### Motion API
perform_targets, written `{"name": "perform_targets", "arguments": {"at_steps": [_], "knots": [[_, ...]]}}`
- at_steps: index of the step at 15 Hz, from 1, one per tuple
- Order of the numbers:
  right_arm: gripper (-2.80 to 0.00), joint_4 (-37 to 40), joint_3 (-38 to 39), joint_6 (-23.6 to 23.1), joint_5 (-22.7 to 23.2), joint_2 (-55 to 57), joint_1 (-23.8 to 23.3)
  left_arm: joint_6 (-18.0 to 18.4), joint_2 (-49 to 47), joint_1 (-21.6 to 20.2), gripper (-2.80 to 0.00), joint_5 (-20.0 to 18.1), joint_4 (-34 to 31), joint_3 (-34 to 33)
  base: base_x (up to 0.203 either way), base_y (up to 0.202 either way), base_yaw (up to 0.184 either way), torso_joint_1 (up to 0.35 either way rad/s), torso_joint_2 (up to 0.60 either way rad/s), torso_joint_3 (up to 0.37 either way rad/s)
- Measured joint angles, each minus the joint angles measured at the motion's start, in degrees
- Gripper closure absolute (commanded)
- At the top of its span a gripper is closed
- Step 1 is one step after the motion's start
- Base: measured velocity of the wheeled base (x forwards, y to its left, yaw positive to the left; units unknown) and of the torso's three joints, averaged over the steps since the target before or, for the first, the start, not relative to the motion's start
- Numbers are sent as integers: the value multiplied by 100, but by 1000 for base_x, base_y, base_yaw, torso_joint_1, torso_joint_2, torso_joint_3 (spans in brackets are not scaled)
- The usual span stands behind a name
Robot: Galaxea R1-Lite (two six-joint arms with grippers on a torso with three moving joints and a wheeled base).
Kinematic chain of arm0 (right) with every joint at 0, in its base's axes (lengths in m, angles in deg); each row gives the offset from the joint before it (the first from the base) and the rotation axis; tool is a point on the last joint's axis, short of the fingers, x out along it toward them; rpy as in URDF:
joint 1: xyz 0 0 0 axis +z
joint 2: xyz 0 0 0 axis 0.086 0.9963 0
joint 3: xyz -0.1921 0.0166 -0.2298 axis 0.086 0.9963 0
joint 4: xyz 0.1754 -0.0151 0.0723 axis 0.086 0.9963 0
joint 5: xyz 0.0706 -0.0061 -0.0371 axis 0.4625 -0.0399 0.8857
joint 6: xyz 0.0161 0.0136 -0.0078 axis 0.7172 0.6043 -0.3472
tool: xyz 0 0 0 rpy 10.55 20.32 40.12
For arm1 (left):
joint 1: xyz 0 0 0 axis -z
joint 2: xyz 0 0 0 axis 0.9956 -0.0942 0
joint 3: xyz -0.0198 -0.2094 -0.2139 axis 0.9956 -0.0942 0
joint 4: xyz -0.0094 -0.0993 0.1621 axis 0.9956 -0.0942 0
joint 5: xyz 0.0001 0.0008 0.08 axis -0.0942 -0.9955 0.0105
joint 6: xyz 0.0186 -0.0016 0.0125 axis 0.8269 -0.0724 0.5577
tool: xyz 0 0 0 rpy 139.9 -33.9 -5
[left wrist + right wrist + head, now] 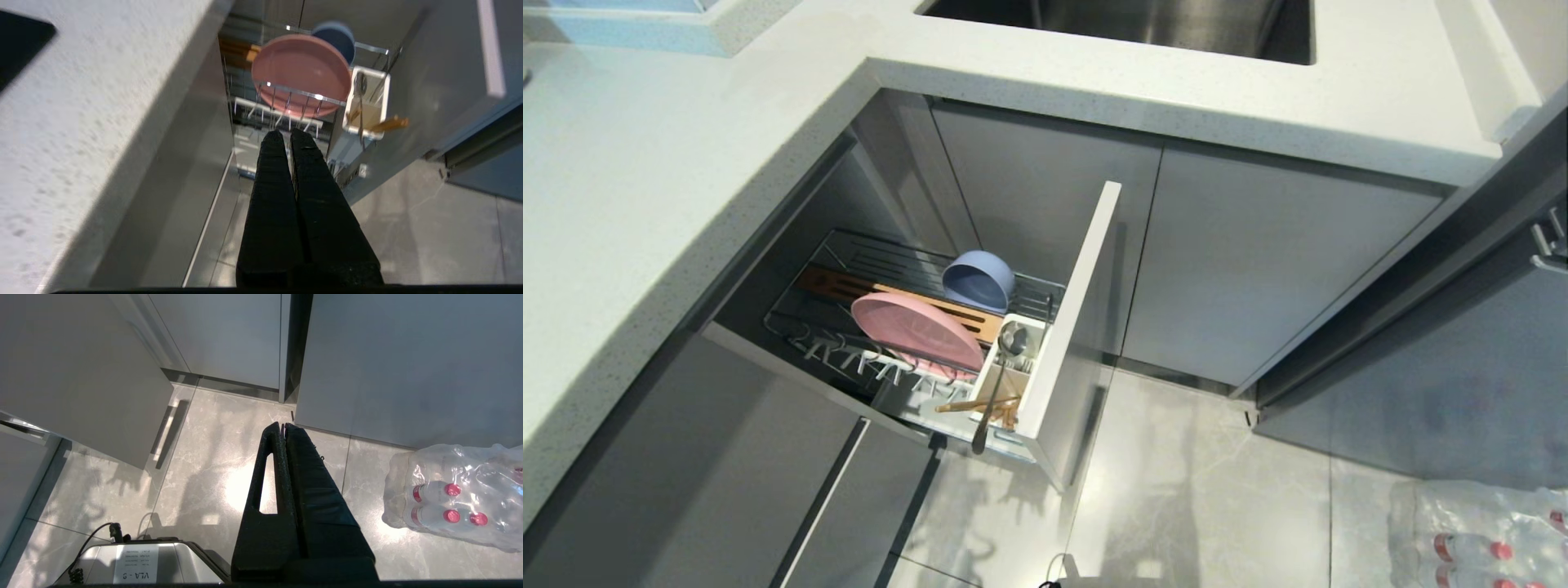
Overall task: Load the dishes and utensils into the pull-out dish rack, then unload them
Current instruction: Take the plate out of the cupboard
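Chopsticks (980, 404), spoon (996, 384) in holder (1001, 371)

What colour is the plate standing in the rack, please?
Salmon pink; the plate shows best in the left wrist view.

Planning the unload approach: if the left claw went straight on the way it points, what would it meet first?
Probably the chrome front rail of the pull-out dish rack, with the pink plate just behind it; depth is hard to judge. The left claw is shut.
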Motion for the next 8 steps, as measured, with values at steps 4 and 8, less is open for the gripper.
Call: {"name": "perform_targets", "arguments": {"at_steps": [4, 8], "knots": [[0, 0, 0, 0, 0, 0, 2, 480, 104, -5, 0, -23, 1122, -1459, 0, 0, 0, 0, 0, 0], [0, 0, 0, -2, 0, 0, 2, 625, 122, -5, 0, -46, 1311, -2117, 0, 0, 0, 0, 0, 0]]}}
